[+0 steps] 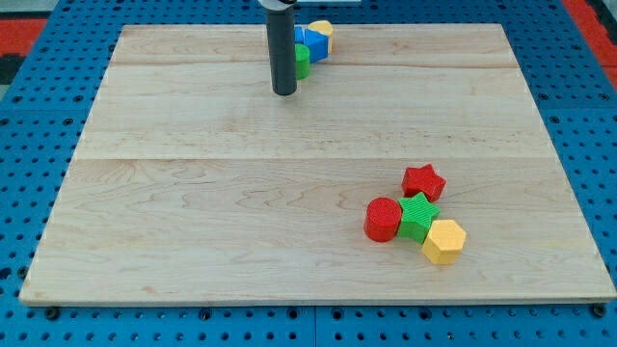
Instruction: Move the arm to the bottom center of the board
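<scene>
My tip (283, 92) rests on the wooden board (222, 202) near the view's top, a little left of centre. Right beside the rod, to its right, sits a tight cluster: a green block (302, 62), two blue blocks (310, 43) and a yellow block (321, 30), partly hidden by the rod. At the view's lower right lies a second group: a red star (423, 181), a red cylinder (383, 219), a green star-like block (418, 215) and a yellow hexagon (443, 241), all touching or nearly so. My tip is far from this group.
The board lies on a blue perforated table (29, 145). Red matting (24, 24) shows at the view's top corners.
</scene>
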Available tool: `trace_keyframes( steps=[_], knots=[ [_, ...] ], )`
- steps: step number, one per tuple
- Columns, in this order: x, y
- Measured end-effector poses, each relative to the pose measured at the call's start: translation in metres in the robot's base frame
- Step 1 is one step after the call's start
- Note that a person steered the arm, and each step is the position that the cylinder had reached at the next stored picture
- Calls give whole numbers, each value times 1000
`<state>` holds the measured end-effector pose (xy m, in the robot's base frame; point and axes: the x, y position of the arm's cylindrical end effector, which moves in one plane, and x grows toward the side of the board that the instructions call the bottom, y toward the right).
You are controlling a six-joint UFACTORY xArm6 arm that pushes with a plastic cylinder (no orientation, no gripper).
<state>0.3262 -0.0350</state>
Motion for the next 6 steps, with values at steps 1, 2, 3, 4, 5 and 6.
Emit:
trace_keyframes(
  steps=[1, 2, 3, 4, 5, 6],
  knots=[
    [0, 0],
    [2, 5],
    [8, 5],
    [72, 6],
    [186, 20],
    [262, 37]
  ],
)
